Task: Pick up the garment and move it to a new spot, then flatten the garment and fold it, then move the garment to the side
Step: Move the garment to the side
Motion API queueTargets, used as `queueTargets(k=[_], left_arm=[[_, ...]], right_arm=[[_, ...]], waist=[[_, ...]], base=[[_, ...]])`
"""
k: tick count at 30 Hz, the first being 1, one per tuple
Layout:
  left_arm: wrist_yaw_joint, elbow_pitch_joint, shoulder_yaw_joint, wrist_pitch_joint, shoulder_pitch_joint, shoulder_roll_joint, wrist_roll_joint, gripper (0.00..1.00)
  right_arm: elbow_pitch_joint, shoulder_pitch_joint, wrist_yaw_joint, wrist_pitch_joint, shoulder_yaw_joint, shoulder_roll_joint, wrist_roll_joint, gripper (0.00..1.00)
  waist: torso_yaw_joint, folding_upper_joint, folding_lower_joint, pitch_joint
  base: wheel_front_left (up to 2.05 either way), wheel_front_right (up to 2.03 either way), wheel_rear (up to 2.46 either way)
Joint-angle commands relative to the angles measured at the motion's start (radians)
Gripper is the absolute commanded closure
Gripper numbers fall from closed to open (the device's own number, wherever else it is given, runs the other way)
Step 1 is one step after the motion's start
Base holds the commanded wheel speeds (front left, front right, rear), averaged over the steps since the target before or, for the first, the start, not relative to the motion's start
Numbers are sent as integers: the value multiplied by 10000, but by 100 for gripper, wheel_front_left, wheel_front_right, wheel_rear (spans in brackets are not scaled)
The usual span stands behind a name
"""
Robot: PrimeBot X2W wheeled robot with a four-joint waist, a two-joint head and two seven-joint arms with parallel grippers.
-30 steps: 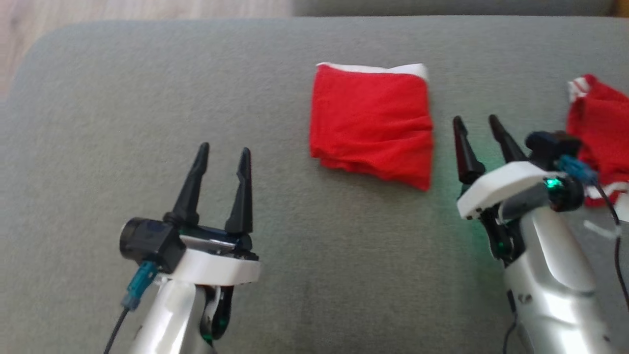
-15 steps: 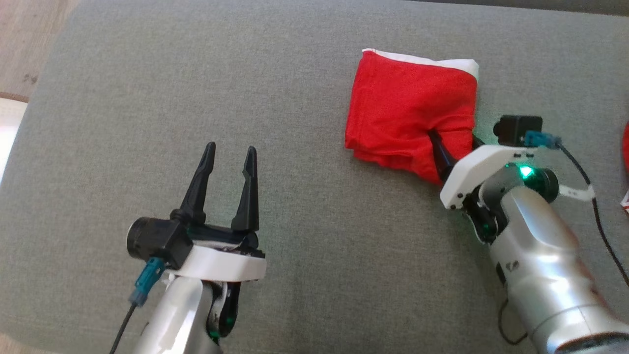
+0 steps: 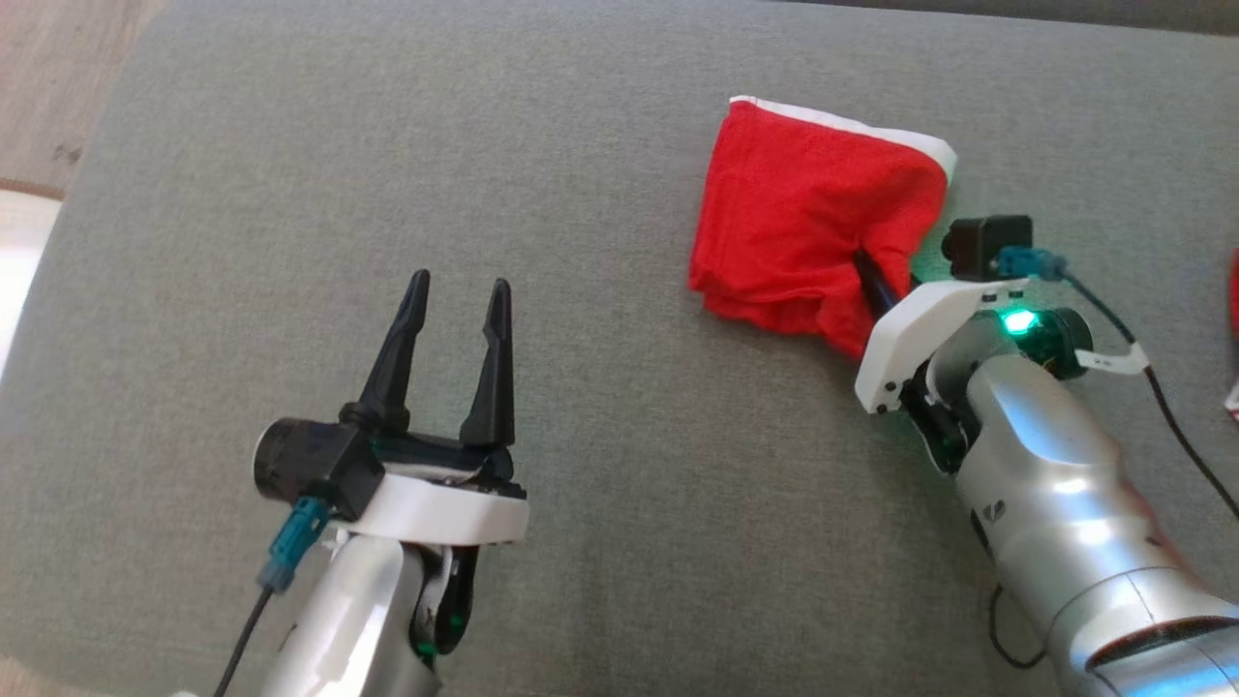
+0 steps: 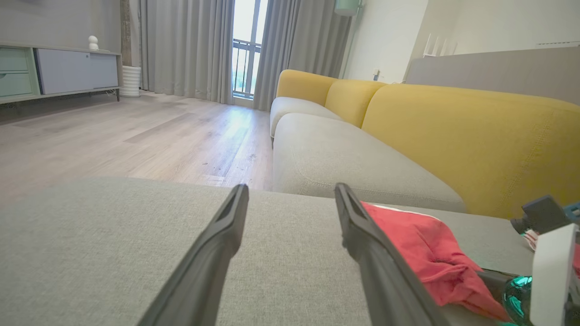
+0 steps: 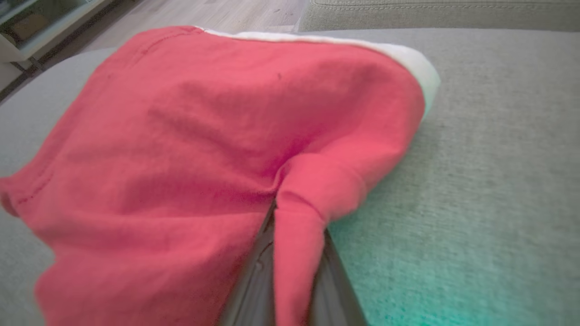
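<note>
The left gripper (image 3: 457, 287) hovers over the grey cushion (image 3: 629, 503), its two dark fingers spread and holding nothing. To its right, toward the cushion's far side, lies the folded red garment (image 3: 808, 208), white-edged, its near right corner bunched and pinched between the clenched fingers of the right gripper (image 3: 876, 276).

Left gripper (image 3: 460, 286): fingers spread, pointing forward, forearm straight behind it. Right gripper (image 3: 876, 281): fingers pinched on garment (image 3: 803, 203) fold, tips hidden under it, wrist angled forward-left.
</note>
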State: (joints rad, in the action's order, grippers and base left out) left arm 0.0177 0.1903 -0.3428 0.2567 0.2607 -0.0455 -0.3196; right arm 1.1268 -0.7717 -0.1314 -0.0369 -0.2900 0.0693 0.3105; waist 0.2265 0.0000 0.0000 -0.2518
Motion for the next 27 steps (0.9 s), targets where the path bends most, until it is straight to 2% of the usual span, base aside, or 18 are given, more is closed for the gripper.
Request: queueTargets(k=[1, 7, 12, 18, 19, 27], left_arm=[[3, -282, 422, 51, 196, -47, 53, 0], [82, -289, 567, 51, 127, -47, 151, 0], [131, -265, 700, 51, 5, -47, 234, 0], [168, -269, 832, 51, -56, -47, 291, 0], [168, -269, 832, 51, -56, -47, 291, 0], [232, -269, 846, 51, -56, -47, 352, 0]], right_arm=[[98, -59, 7, -238, -225, -191, -301, 100], [329, -393, 7, -1194, -144, -65, -1436, 100], [180, -451, 7, -1603, -257, 392, -2025, 100], [-271, -309, 7, -1743, -639, 1355, -2143, 100], [-271, -309, 7, -1743, -639, 1355, -2143, 100], [-1163, -68, 7, -1318, -1381, 3180, -1520, 100]], waist=[[-159, 0, 0, 96], [-716, 0, 0, 362], [-1248, 0, 0, 565], [-1726, 0, 0, 681], [-1726, 0, 0, 681], [-2009, 0, 0, 572]], base=[[0, 0, 0], [0, 0, 0], [0, 0, 0], [0, 0, 0], [0, 0, 0], [0, 0, 0]])
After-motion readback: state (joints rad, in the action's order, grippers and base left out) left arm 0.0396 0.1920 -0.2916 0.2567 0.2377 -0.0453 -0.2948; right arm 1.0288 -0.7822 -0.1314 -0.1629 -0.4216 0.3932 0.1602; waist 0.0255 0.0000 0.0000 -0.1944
